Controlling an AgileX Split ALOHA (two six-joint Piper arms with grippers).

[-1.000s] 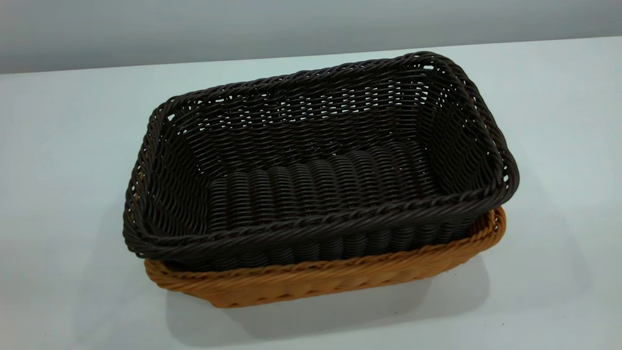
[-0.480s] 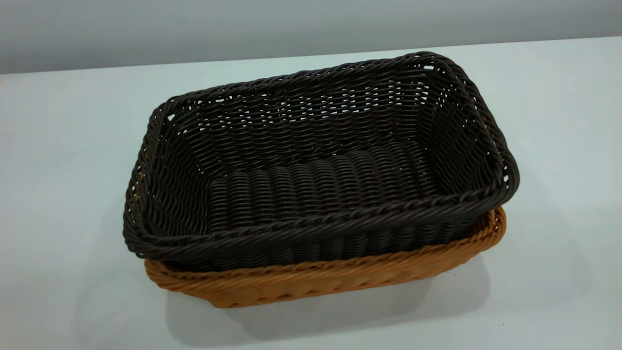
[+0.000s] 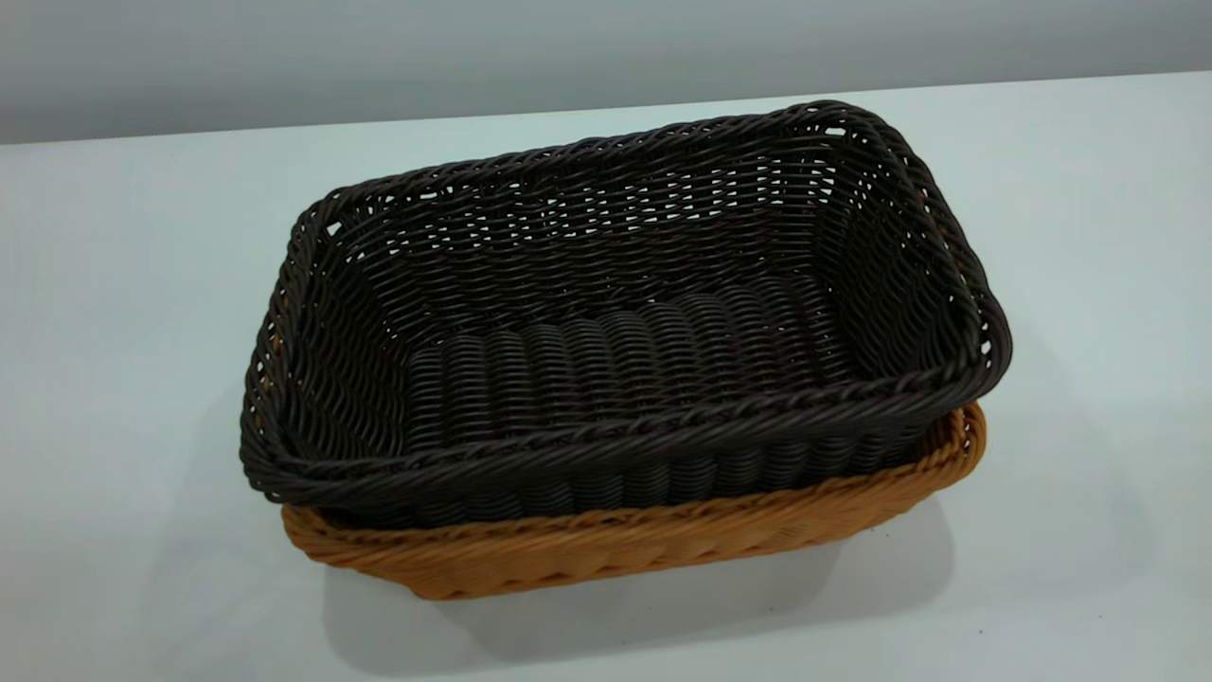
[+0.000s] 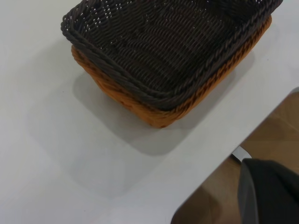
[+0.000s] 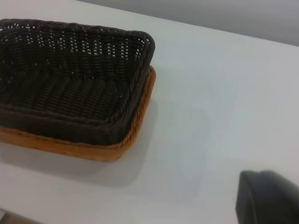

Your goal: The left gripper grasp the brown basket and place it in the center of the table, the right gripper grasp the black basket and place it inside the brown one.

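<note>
The black basket (image 3: pixel 615 313) sits nested inside the brown basket (image 3: pixel 644 545) in the middle of the table (image 3: pixel 1089 284). Only the brown rim and lower wall show beneath the black one. Both baskets also appear in the left wrist view, black basket (image 4: pixel 168 42) over brown basket (image 4: pixel 140 105), and in the right wrist view, black basket (image 5: pixel 70 79) over brown basket (image 5: pixel 135 126). Neither arm shows in the exterior view. A dark part of the left gripper (image 4: pixel 268 193) sits off the table's edge, well away from the baskets. A dark part of the right gripper (image 5: pixel 268 196) hangs over bare table, apart from the baskets.
The table edge (image 4: pixel 219 163) runs close to the left gripper, with a wooden floor (image 4: pixel 210 200) beyond it. A grey wall (image 3: pixel 568 47) stands behind the table. White tabletop surrounds the baskets on all sides.
</note>
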